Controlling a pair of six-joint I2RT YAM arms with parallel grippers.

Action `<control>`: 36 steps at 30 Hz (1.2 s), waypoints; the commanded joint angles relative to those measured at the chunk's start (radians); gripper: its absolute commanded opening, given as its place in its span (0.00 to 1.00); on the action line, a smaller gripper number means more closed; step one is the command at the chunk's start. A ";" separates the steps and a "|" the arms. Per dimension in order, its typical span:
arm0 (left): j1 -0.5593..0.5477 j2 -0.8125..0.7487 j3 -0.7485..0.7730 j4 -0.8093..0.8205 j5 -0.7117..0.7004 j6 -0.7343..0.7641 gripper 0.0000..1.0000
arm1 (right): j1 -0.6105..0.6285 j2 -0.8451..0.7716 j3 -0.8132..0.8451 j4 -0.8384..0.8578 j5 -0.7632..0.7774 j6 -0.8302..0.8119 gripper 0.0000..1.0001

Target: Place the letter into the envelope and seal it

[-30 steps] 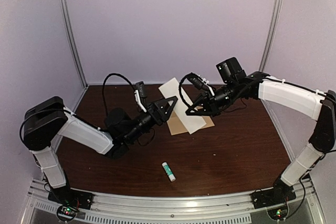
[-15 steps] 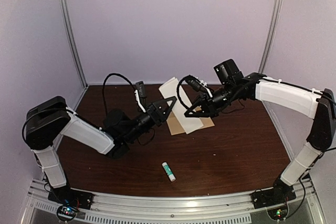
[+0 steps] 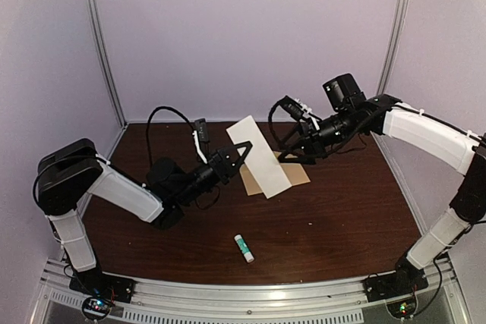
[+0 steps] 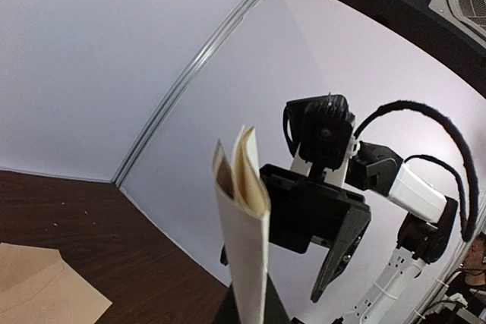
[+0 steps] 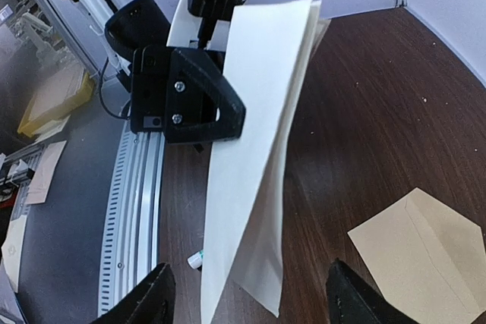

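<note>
Now the left tool (image 3: pixel 244 149) is clenched on the letter (image 3: pixel 260 158), grasping it at one long edge and holding it in the air above the worktop (image 3: pixel 342 218). The letter is folded into a narrow cream strip. From above it slants from the far left toward the near right, and in the left wrist view its layers gape a little at the free end.

The right tool (image 3: pixel 286 155) is released, its fingers spread wide. It sits just beside the letter on the side opposite the left tool. In the right wrist view the strip's near end hangs between the two spread fingers, with a gap on each side.

The envelope (image 3: pixel 298 176) lies flat on the worktop beneath the letter, which hides part of it from above. Whether its flap is open cannot be told. A glue stick (image 3: pixel 244 248) lies nearer the arm bases, well apart from both papers.
</note>
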 commanded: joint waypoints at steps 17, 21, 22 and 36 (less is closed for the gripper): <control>0.005 0.022 0.069 0.038 0.253 0.015 0.06 | -0.006 0.081 0.028 -0.008 -0.256 0.078 0.67; 0.007 0.029 0.075 0.034 0.253 0.013 0.06 | -0.002 0.076 0.006 0.023 -0.287 0.105 0.53; 0.006 0.029 0.073 0.033 0.249 0.015 0.06 | -0.002 0.076 0.004 0.025 -0.290 0.108 0.50; 0.005 0.026 0.085 0.002 0.237 0.043 0.07 | 0.004 0.085 -0.019 0.048 -0.266 0.134 0.13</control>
